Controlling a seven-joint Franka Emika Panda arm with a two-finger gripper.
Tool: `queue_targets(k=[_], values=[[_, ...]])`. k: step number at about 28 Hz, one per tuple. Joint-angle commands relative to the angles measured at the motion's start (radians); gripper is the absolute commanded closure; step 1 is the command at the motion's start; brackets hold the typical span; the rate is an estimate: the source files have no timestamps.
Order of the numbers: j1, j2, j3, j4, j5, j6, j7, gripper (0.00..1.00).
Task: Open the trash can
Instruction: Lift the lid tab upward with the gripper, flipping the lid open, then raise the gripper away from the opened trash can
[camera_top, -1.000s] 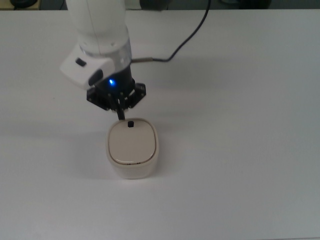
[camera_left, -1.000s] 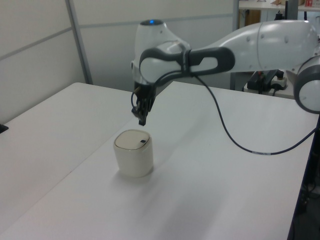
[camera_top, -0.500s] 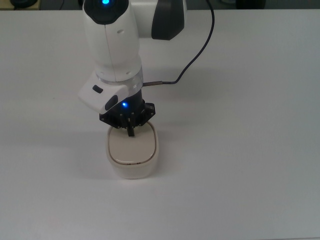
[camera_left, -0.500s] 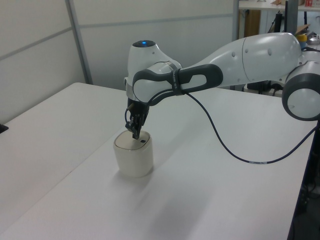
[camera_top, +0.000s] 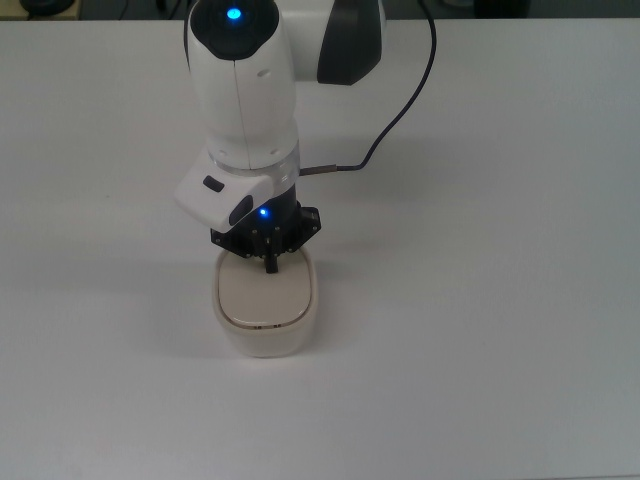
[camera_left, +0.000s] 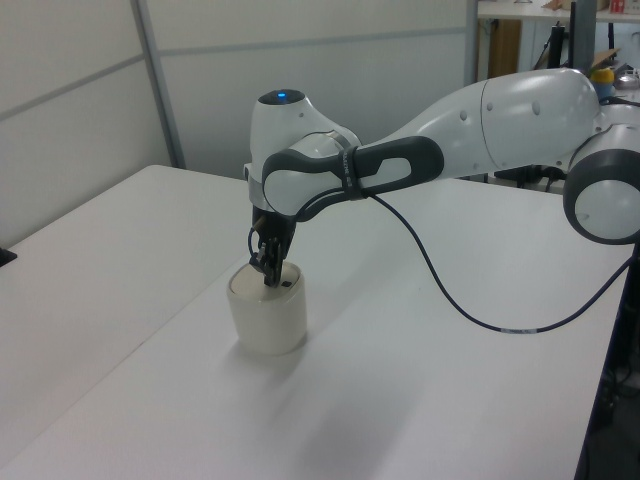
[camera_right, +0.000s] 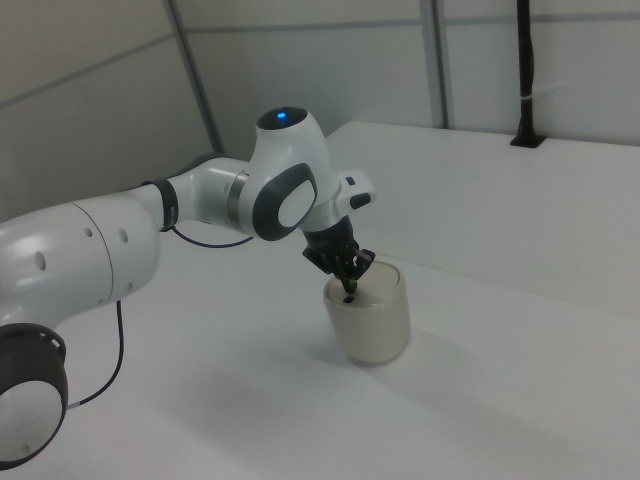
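The trash can (camera_top: 264, 305) (camera_left: 266, 312) (camera_right: 370, 316) is a small cream-beige bin with a flat lid, standing on the white table. Its lid lies flat and shut. My gripper (camera_top: 269, 264) (camera_left: 268, 279) (camera_right: 347, 288) points straight down with its fingers shut together, the tips touching the lid at its far edge in the top view. The black button is hidden under the tips in the top view; in the left view a small dark spot shows just beside them.
The white table (camera_top: 480, 300) spreads around the bin on all sides. A black cable (camera_top: 395, 105) runs from the wrist across the table's back. Grey wall panels (camera_left: 80, 90) stand behind the table in the left view.
The gripper has come forward and down from behind the bin onto the lid's button edge. The lid has not moved.
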Motion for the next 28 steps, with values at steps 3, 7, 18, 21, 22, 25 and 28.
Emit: queue_targets(k=[3, 7, 18, 21, 22, 25, 28], values=[[0.005, -0.019, -0.012, -0.037, 0.015, 0.0, 0.016, 1.0], [0.003, -0.067, -0.012, -0.037, 0.044, -0.02, 0.015, 1.0], [-0.017, -0.166, -0.023, -0.008, 0.064, -0.207, 0.013, 0.64], [-0.032, -0.186, -0.023, -0.007, 0.061, -0.271, 0.013, 0.44], [-0.038, -0.199, -0.025, -0.004, 0.056, -0.3, 0.013, 0.34], [-0.052, -0.214, -0.025, 0.005, 0.055, -0.329, 0.013, 0.15], [-0.067, -0.243, -0.025, 0.006, 0.047, -0.375, 0.007, 0.0]])
